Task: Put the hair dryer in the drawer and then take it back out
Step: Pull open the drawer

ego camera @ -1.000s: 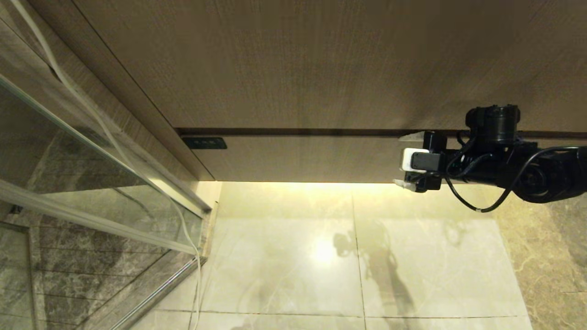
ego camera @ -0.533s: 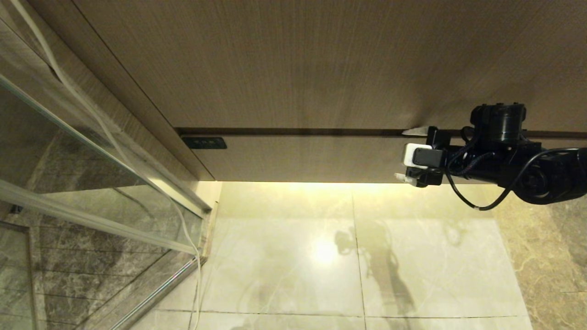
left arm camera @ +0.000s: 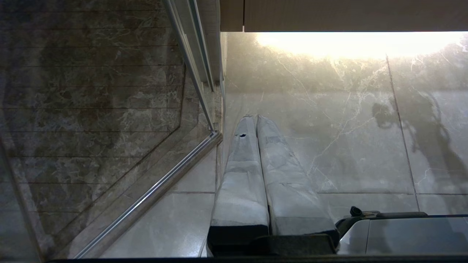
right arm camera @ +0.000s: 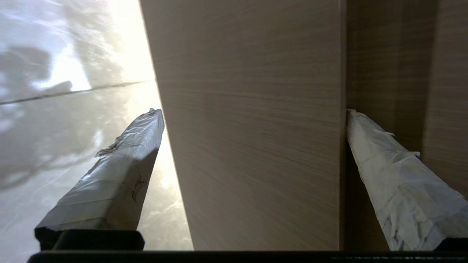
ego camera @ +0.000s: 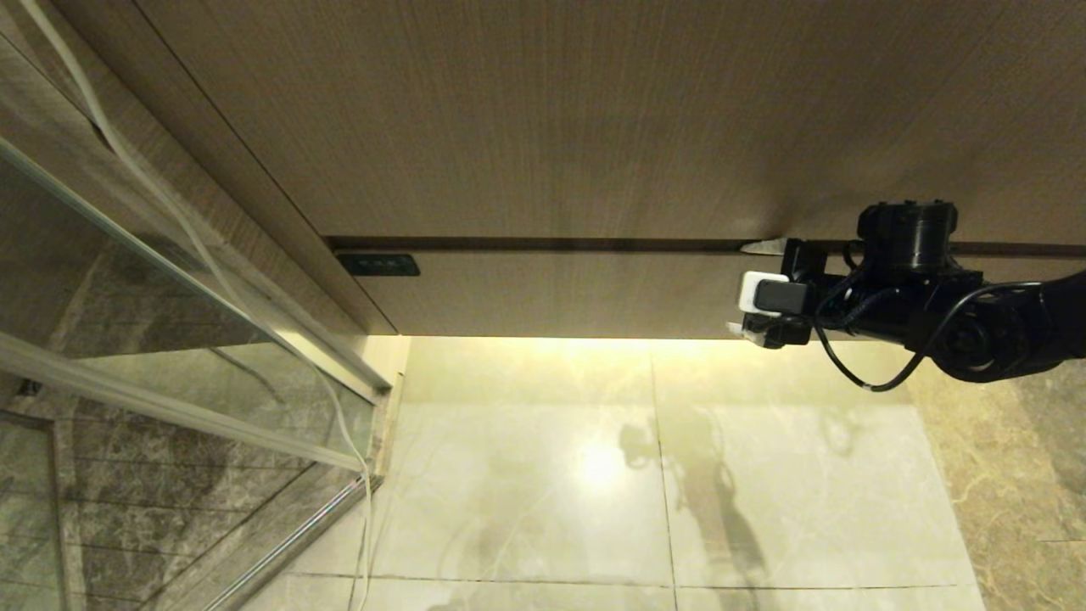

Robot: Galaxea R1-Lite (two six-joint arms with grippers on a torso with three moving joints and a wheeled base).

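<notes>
The drawer [ego camera: 577, 293] is closed, a wide light wood-grain front with a small dark label [ego camera: 378, 265] at its left end. My right gripper [ego camera: 742, 288] is open at the right part of that front. One taped finger sits at the dark gap along the top edge and the other at the bottom edge. In the right wrist view the drawer front [right arm camera: 252, 146] fills the space between the fingers of the right gripper [right arm camera: 254, 113]. My left gripper [left arm camera: 256, 117] hangs shut over the floor, holding nothing. The hair dryer is out of view.
A taller wood-grain panel [ego camera: 551, 119] rises above the drawer. A glass shower door [ego camera: 170, 339] with a metal frame and a white cord [ego camera: 204, 255] stands at the left. Glossy marble floor [ego camera: 679, 475] lies below, lit from under the cabinet.
My right gripper has edged slightly left along the drawer front, with its fingers still spread across it. The drawer has stayed closed.
</notes>
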